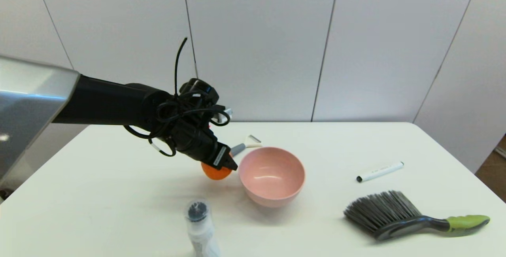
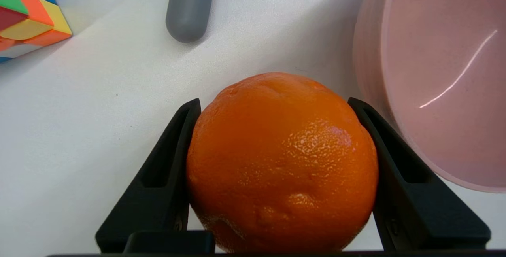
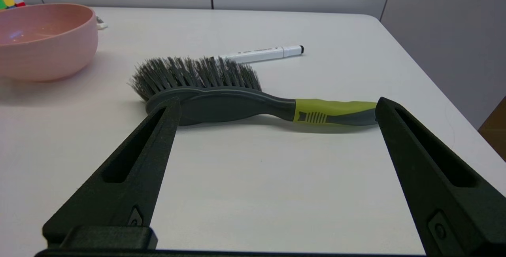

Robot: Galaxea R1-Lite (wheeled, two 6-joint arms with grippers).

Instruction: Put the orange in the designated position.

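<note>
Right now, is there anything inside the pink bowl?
Nothing shows inside the pink bowl: the head view shows bare pink down to the bottom. The orange is outside it, beside its rim, gripped by the left gripper. The near inner wall is hidden.

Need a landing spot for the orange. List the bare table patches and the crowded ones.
Bare: the table on the robot's left of the bottle; the stretch between bowl and marker. Crowded: around the left gripper on the orange, hemmed by bowl, peeler and cube.
</note>
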